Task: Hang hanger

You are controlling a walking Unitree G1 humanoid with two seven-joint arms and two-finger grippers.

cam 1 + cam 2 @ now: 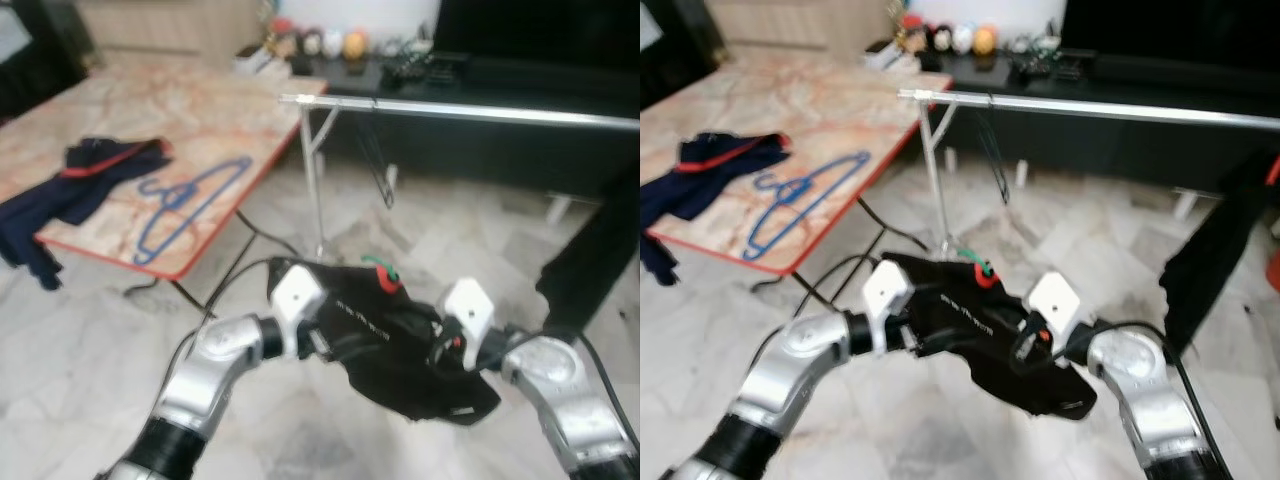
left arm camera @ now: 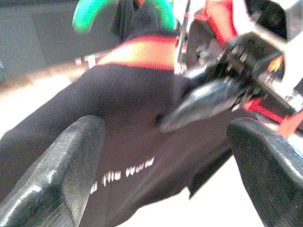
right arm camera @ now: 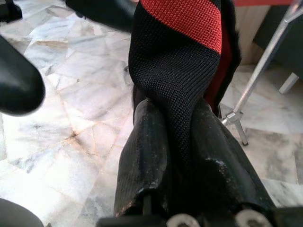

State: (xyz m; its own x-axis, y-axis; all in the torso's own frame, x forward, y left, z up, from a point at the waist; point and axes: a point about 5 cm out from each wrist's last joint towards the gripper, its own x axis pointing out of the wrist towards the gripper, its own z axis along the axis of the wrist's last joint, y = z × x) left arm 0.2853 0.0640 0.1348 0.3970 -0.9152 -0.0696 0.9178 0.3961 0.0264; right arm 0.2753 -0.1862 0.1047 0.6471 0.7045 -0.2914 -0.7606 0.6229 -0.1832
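Between our arms: black garment [image 1: 400, 340] on green-hooked hanger [image 1: 378, 266] | right gripper [image 3: 182, 142] clamped on fabric | left gripper [image 2: 156, 156] spread, beside it | rail [image 1: 460, 112] ahead, above, running crosswise.

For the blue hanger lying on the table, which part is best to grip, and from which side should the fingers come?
Probably the long straight bar of the blue hanger, from above. It lies flat on the table, apart from the dark garment, so nothing blocks that side; the curled hook is harder to pinch.
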